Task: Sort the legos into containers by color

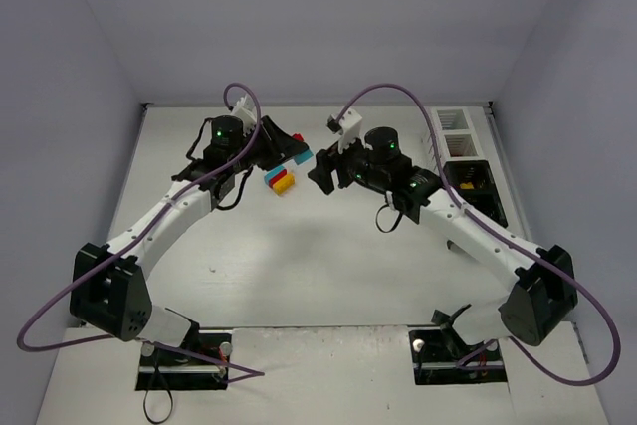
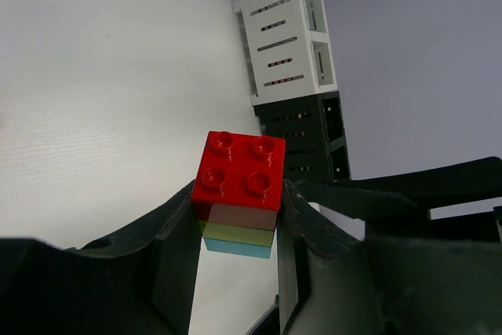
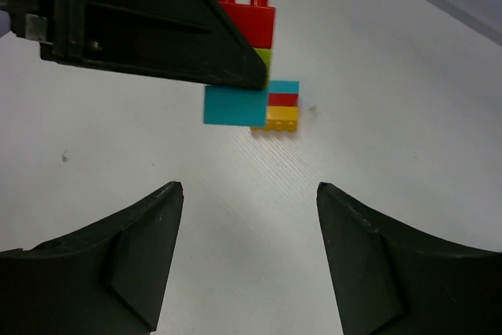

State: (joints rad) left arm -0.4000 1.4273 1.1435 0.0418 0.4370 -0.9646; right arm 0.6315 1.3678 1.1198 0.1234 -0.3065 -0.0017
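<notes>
My left gripper [image 2: 239, 192] is shut on a stack of three legos, which hangs above the table: a red brick [image 2: 241, 170] on top, a green one [image 2: 235, 233] under it, a cyan one [image 2: 235, 248] at the bottom. From above, the left gripper [image 1: 289, 146] holds this stack [image 1: 301, 156] at mid-table. On the near side of it, a second stack [image 1: 281, 180] lies on the table, cyan [image 3: 284, 86], red [image 3: 284, 100] and yellow [image 3: 282, 118]. My right gripper [image 3: 249, 194] is open and empty, facing both stacks from the right [image 1: 320, 176]. The containers [image 1: 468, 161] stand in a row at the far right.
The row has white slatted bins [image 2: 286, 37] at the far end and black bins [image 2: 302, 135] nearer. Something yellow lies in a black bin [image 1: 466, 184]. Purple cables arc over both arms. The arm bases [image 1: 109, 291] stand at the near edge.
</notes>
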